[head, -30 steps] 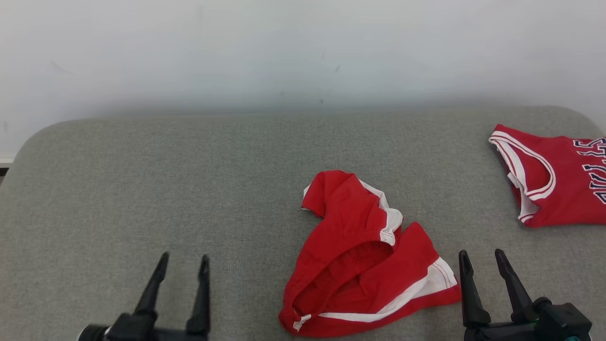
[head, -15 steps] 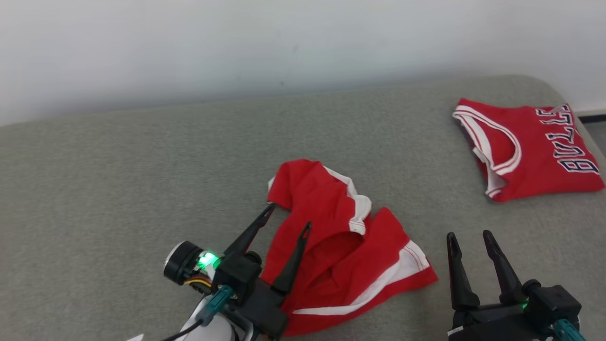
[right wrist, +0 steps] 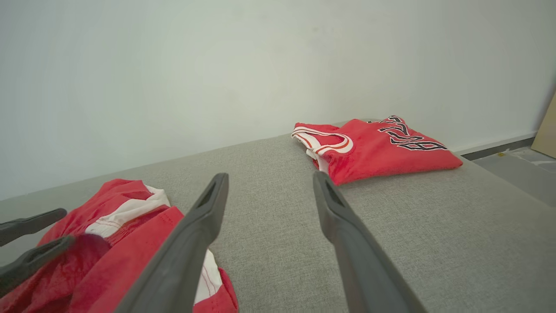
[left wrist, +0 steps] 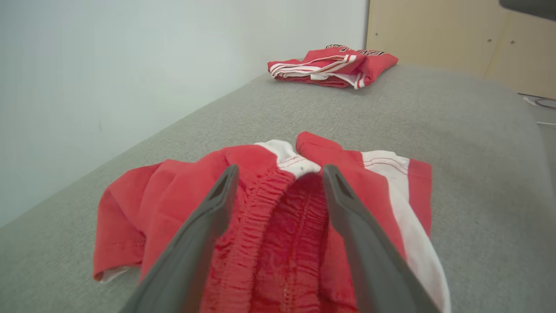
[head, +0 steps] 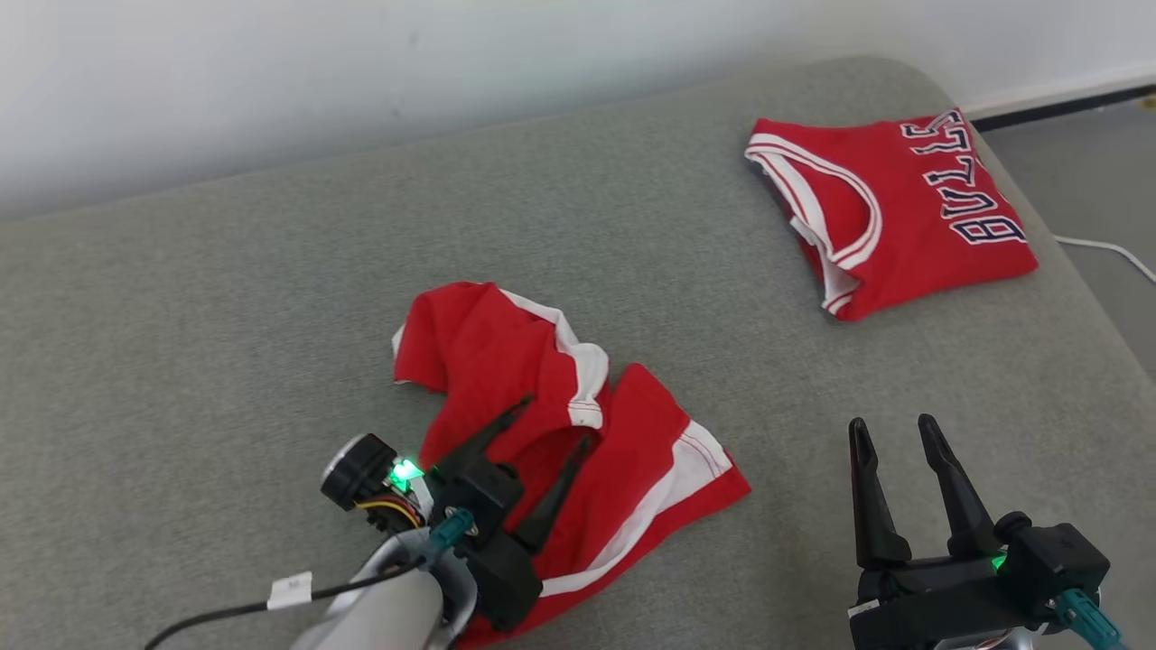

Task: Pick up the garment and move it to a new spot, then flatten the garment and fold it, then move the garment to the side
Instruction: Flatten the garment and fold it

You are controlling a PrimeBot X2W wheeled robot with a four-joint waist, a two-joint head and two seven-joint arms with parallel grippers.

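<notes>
Black fingers — pale forearm; green light

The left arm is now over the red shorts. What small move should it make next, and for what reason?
Probably lower the left gripper slightly and close its jaws on the elastic waistband. The jaws stand open on either side of it, and the red shorts lie crumpled on the grey cushion, not yet gripped.

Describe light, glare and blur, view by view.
Head view: soft, even light, hardly any shadow on the grey fabric surface; a green lamp by the left gripper blooms slightly. Left wrist view: its dark fingers go soft toward the bottom edge, while the crumpled red and white shorts look sharp. Right wrist view: the pale wall darkens toward the corners; the folded red jersey is crisp.
</notes>
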